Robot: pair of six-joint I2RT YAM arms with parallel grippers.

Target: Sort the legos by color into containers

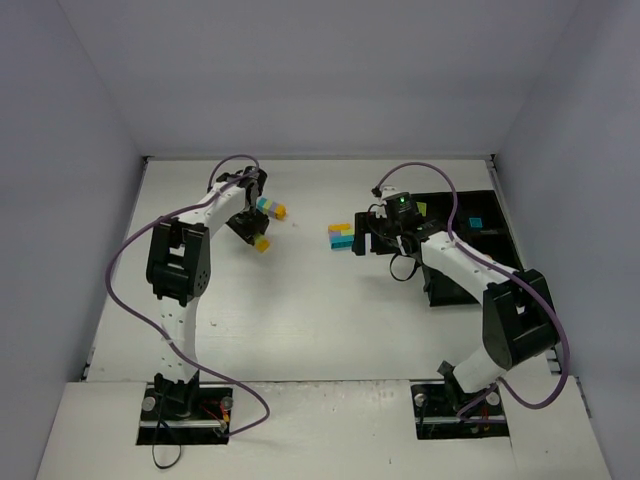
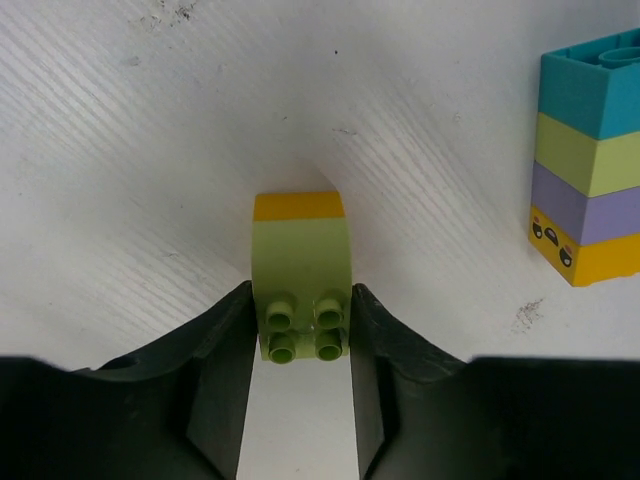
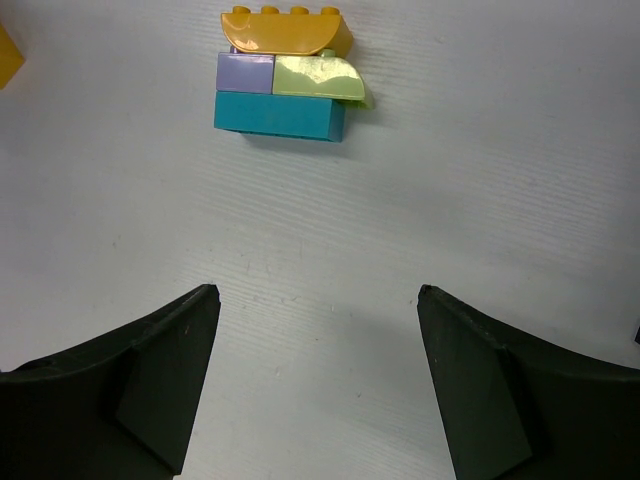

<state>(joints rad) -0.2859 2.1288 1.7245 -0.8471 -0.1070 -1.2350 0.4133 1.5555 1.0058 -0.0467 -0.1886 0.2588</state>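
My left gripper point(image 2: 300, 305) is shut on a lime green brick point(image 2: 300, 270) that has an orange brick point(image 2: 298, 206) joined to its far end. In the top view this gripper point(image 1: 250, 228) is at the back left. A stack of cyan, lime, lavender and orange legos point(image 2: 592, 170) lies just right of it on the table. My right gripper point(image 3: 318, 292) is open and empty, a short way before a cluster of orange, lavender, lime and cyan legos point(image 3: 283, 75). The black tray point(image 1: 495, 255) lies to the right, behind the right arm.
The tray holds a cyan brick point(image 1: 476, 222) and a lime one point(image 1: 421, 207) in separate compartments. An orange piece point(image 3: 6, 55) shows at the left edge of the right wrist view. White walls close off the table at the back and sides.
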